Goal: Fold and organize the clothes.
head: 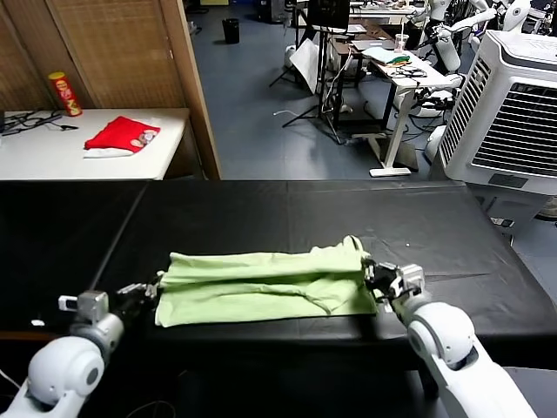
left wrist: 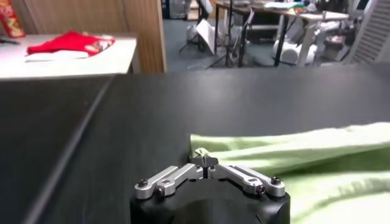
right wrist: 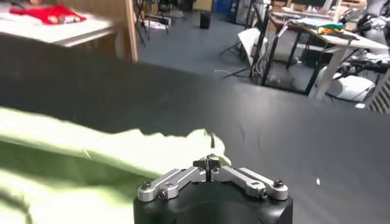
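**Both grippers pinching shirt ends**

Left gripper (head: 155, 291) is sitting at the shirt's (head: 265, 286) left end, jaws closed tight on a bit of green fabric; wrist view shows the tips meeting right at the cloth edge (left wrist: 204, 159). Right gripper (head: 372, 277) is doing the same at the right end, jaws closed on the fabric edge (right wrist: 208, 162).

Shirt is lying on the black table (head: 452, 235), near its front edge, roughly centred. It's folded into a long flat band running left to right, wrinkled, with folds running lengthwise. Collar, buttons and print aren't showing.
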You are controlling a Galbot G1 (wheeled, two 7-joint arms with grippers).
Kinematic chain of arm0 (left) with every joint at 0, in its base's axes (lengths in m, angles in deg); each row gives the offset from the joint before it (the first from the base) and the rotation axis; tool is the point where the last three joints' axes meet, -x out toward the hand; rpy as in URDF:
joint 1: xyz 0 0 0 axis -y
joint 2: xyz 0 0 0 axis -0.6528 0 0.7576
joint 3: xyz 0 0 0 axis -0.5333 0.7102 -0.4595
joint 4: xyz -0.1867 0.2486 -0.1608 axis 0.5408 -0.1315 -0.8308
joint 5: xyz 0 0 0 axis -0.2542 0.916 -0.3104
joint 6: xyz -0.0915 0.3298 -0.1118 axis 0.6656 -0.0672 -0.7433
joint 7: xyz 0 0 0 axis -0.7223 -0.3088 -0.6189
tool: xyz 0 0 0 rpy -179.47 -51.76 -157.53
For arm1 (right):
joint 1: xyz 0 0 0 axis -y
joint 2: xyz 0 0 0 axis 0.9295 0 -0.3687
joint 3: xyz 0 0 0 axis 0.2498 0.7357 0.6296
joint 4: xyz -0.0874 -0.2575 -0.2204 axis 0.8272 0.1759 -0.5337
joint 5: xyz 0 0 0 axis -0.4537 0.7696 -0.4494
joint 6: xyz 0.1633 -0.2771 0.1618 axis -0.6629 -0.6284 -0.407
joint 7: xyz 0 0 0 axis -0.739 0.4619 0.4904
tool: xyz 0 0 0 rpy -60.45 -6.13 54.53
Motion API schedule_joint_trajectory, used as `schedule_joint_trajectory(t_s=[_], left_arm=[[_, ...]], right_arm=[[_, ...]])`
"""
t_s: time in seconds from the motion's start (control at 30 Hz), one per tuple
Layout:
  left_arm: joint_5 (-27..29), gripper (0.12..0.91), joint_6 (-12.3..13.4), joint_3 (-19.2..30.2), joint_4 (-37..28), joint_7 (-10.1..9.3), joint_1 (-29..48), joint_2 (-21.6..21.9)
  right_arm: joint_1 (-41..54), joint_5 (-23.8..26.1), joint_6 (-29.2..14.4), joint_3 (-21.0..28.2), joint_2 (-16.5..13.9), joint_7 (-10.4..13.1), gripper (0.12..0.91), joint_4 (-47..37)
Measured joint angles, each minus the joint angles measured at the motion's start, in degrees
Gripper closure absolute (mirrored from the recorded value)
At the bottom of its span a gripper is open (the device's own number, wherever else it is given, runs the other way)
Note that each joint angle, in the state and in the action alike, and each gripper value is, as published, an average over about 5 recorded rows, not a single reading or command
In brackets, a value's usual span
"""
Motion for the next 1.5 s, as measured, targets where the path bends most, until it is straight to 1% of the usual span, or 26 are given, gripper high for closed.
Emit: schedule_joint_trajectory(t_s=[0.07, 0.1, 0.13, 0.17, 0.2, 0.23, 0.33, 0.37, 0.4, 0.43, 0.5, 0.53, 0.6, 0.67, 0.77, 0.9, 1.07, 1.33, 1.37, 1.43, 1.5], left_arm=[[0.6, 0.882, -0.4, -0.1, 0.3, 0.10, -0.7, -0.4], [0.9, 0.851, -0.5, -0.2, 0.4, 0.13, -1.0, -0.5], [1.1, 0.819, -0.6, -0.3, 0.7, 0.15, -1.3, -0.7], [1.2, 0.772, -0.7, -0.4, 0.9, 0.17, -1.6, -0.8], [1.2, 0.709, -0.8, -0.6, 1.2, 0.17, -1.9, -0.8], [1.1, 0.659, -0.9, -0.8, 1.5, 0.18, -2.2, -0.9], [0.6, 0.491, -1.2, -1.5, 2.5, 0.19, -3.1, -1.0], [0.3, 0.441, -1.3, -1.7, 2.8, 0.21, -3.3, -1.1], [-0.3, 0.379, -1.3, -2.0, 3.1, 0.21, -3.4, -1.2], [-1.0, 0.334, -1.4, -2.3, 3.3, 0.13, -3.4, -1.4], [-2.5, 0.267, -1.7, -2.9, 3.5, -0.32, -2.8, -2.0], [-3.3, 0.249, -2.0, -3.1, 3.3, -0.75, -2.2, -2.5], [-4.4, 0.236, -2.3, -3.2, 2.6, -1.71, -0.5, -3.6], [-4.9, 0.233, -2.3, -2.8, 1.3, -2.48, 1.9, -4.7], [-5.0, 0.232, -2.1, -1.7, -1.4, -2.89, 5.9, -6.1], [-5.2, 0.232, -1.8, -0.2, -5.4, -2.83, 10.8, -7.3], [-5.6, 0.232, -1.7, 1.3, -10.1, -2.25, 15.2, -7.9], [-5.5, 0.232, -1.6, 2.1, -14.8, -0.97, 17.3, -8.3], [-5.5, 0.233, -1.6, 2.1, -15.1, -0.80, 17.3, -8.3], [-5.6, 0.241, -1.5, 2.2, -15.5, -0.42, 17.3, -8.4], [-5.5, 0.264, -1.4, 2.3, -15.8, 0.02, 17.4, -8.6]], right_arm=[[-0.6, -0.1, 0.0, -0.4, -0.1, -0.3, 0.775, 0.5], [-1.0, -0.1, 0.0, -0.6, -0.3, -0.4, 0.725, 0.9], [-1.3, -0.2, 0.0, -0.9, -0.4, -0.5, 0.658, 1.2], [-1.7, -0.3, 0.0, -1.2, -0.6, -0.6, 0.608, 1.7], [-2.1, -0.4, 0.0, -1.5, -0.7, -0.7, 0.558, 2.2], [-2.4, -0.6, 0.0, -1.9, -0.9, -0.8, 0.491, 2.8], [-2.6, -1.4, -0.4, -2.9, -0.9, -0.8, 0.336, 4.0], [-2.4, -1.6, -0.7, -3.0, -0.7, -0.5, 0.297, 4.2], [-2.1, -1.7, -1.3, -3.0, -0.4, -0.1, 0.273, 4.1], [-1.5, -1.7, -1.9, -2.9, 0.0, 0.4, 0.247, 3.9], [0.1, -1.7, -3.0, -2.3, 1.1, 1.7, 0.234, 2.9], [1.2, -1.5, -3.3, -1.9, 1.8, 2.3, 0.230, 2.1], [3.8, -0.8, -3.8, -0.9, 3.3, 2.9, 0.228, 0.1], [6.7, 0.3, -4.0, 0.1, 4.8, 3.1, 0.227, -2.5], [10.9, 2.0, -4.2, 1.9, 6.8, 2.9, 0.227, -7.1], [14.7, 3.0, -4.3, 3.6, 8.6, 2.6, 0.227, -12.4], [16.2, 3.8, -4.4, 4.4, 10.3, 2.5, 0.227, -16.4], [16.3, 5.0, -4.5, 4.9, 12.2, 2.0, 0.232, -18.7], [16.2, 5.0, -4.5, 4.9, 12.3, 2.0, 0.244, -18.8], [16.1, 5.2, -4.6, 4.9, 12.5, 2.0, 0.298, -19.1], [15.8, 5.3, -4.7, 4.9, 12.6, 2.0, 0.388, -19.3]])
